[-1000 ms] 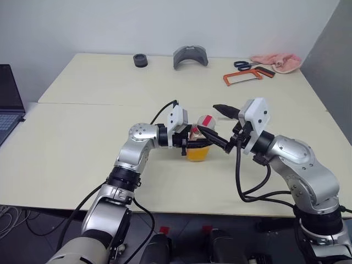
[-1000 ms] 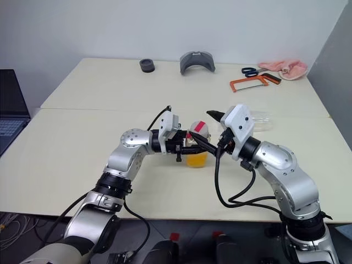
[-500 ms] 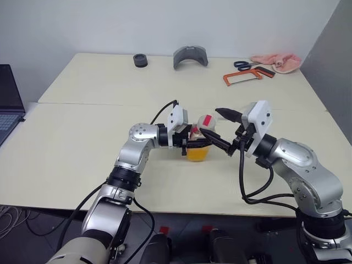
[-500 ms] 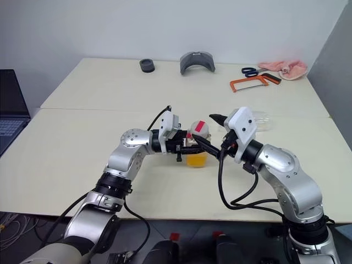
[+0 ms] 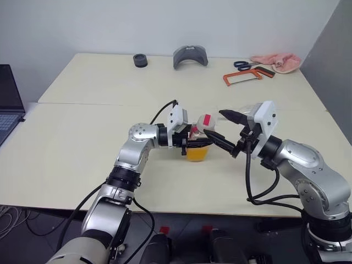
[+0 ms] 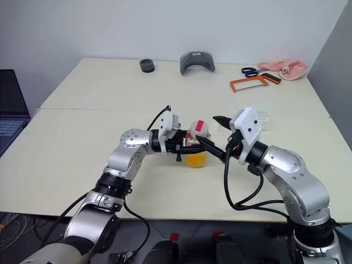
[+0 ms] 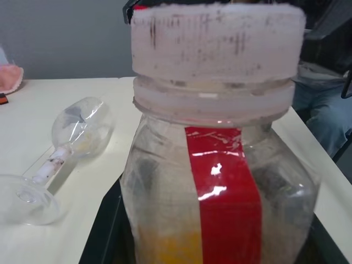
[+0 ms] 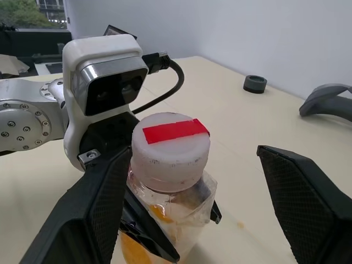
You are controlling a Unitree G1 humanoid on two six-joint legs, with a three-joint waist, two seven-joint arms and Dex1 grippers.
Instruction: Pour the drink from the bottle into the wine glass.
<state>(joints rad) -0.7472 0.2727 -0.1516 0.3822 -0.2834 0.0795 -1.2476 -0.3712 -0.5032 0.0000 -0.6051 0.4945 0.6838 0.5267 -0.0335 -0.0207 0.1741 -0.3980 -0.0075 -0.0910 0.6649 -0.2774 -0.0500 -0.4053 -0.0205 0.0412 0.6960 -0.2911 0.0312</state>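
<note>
I have the small clear plastic bottle (image 5: 198,144) with the red label stripe clamped in my left end effector (image 5: 190,144), standing upright over the pale counter (image 5: 82,137), roughly in the middle between my two arms. Its white cap (image 8: 170,144) with the red mark is on, and the orange-yellow drink (image 5: 197,152) fills the lower part of the squarish body.

My right end effector (image 5: 224,132) sits just to the right of the bottle with its black fingers (image 8: 308,203) spread wide, one on each side of the cap as its wrist view shows it, touching nothing that I can make out.

The clear stemmed wine glass (image 7: 60,151) is lying on its side on the counter beyond the bottle, its round foot (image 7: 25,199) towards the camera of my left wrist.

At the far edge of the counter I see a black ring (image 5: 140,60), a grey curved piece (image 5: 190,56), an orange-framed hacksaw (image 5: 245,76), blue-handled scissors (image 5: 243,65) and a pink cloth (image 5: 280,61). A dark laptop (image 5: 8,102) sits off to my left.
</note>
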